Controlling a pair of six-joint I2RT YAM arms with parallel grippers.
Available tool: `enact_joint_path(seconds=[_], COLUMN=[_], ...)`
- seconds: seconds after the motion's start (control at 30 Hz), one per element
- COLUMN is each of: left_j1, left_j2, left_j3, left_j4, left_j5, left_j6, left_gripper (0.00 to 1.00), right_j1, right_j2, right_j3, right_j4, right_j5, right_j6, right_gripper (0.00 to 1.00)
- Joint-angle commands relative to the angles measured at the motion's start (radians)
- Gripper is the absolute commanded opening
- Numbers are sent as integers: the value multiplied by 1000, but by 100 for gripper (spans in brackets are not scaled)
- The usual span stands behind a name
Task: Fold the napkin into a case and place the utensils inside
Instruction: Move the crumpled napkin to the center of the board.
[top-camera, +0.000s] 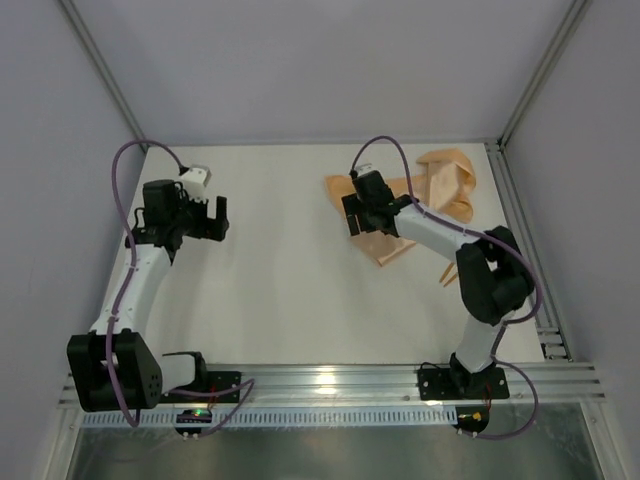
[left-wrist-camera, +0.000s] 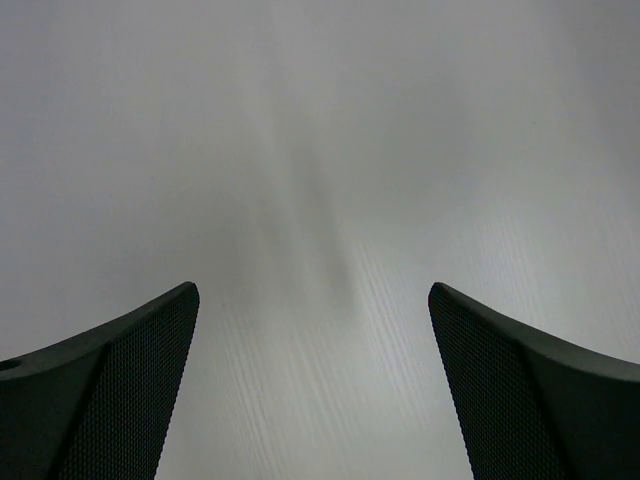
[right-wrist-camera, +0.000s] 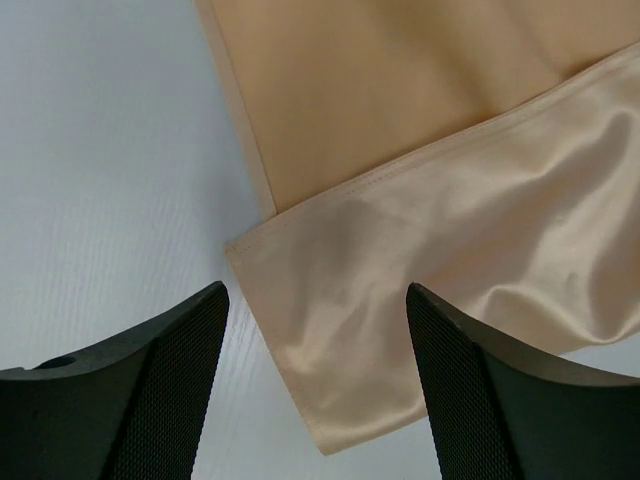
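Both pincers apart: right gripper (right-wrist-camera: 317, 292) over the napkin (right-wrist-camera: 420, 130), two o'clock, so I can pinch its corner; left gripper (left-wrist-camera: 313, 290) parked at nine.

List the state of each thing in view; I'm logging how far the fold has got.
napkin, loosely folded in overlapping layers, lying at the far right of the table, not yet a neat case.
left pincer, open, empty, over bare table.
right pincer, open, holding nothing, poised above a napkin corner.
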Motion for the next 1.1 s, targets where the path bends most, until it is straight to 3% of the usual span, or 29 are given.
enact_joint_path(seconds=[0.0, 0.17, 0.37, 0.47, 0.57, 0.6, 0.73, 0.97, 1.07], left_j1=[0, 0, 0, 0, 0, 0, 0, 0, 0], left_j2=[-48, -126, -150, -149, -146, -146, -150, -167, -167], left_j3=[-29, -69, -68, -71, -71, -72, -72, -60, -48], left_j4=[-225, -240, -242, -230, -231, -231, -236, -268, -282], left_j5=[-45, -39, -25, -29, -29, -31, -31, 6, 7], left_j6=[60, 81, 74, 65, 62, 63, 65, 57, 36], left_gripper=[99, 99, 99, 99, 99, 99, 99, 99, 99], right_j1=[29, 42, 53, 65, 67, 67, 73, 214, 326], right_j2=[110, 252, 297, 311, 314, 308, 294, 201, 185], right_j3=[136, 226, 217, 219, 220, 219, 231, 340, 485], right_j4=[-198, -271, -272, -271, -265, -254, -240, -271, -324], right_j5=[33, 82, 36, 20, -29, -48, -129, -161, -293], right_j6=[-90, -118, -132, -130, -155, -156, -156, -205, -280], right_gripper=[76, 76, 74, 65, 42, 29, 3, 3, 3])
